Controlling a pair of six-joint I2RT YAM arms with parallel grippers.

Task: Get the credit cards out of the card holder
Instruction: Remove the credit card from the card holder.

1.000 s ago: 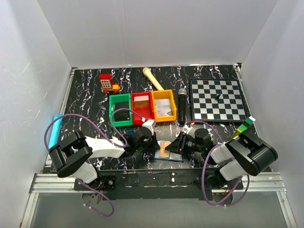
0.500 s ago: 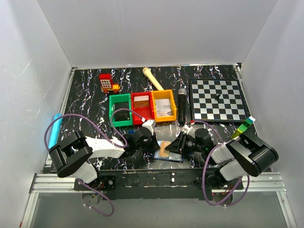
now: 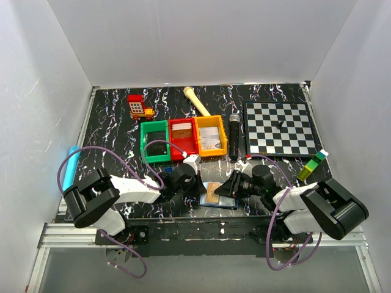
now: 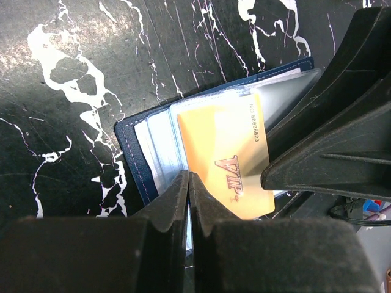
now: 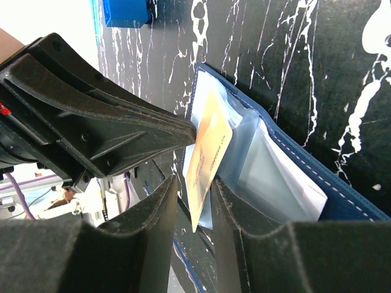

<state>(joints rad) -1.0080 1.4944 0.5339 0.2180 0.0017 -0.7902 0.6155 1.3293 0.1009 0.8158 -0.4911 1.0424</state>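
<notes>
While left end effector (image 4: pixel 187 177) sits closed at card holder (image 4: pixel 129 160), orange "VIP" card (image 4: pixel 223 152) "NO.8888823" between right end effector's (image 5: pixel 194 184) parted jaws.

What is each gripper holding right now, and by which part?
Left gripper is shut on the card holder, at its clear sleeve's edge. Right gripper straddles the gold card at its free corner; whether it grips yet cannot be told.

wallet (image 4: pixel 127 152): navy blue, pale stitching, I read the inner sleeves as blue-grey
card (image 4: pixel 223 152): yellow-orange, dark red VIP lettering
table (image 4: pixel 67 122): black with white marble veins
bins (image 3: pixel 183 121): green, red, orange
board (image 3: pixel 280 128): black-and-white checks
</notes>
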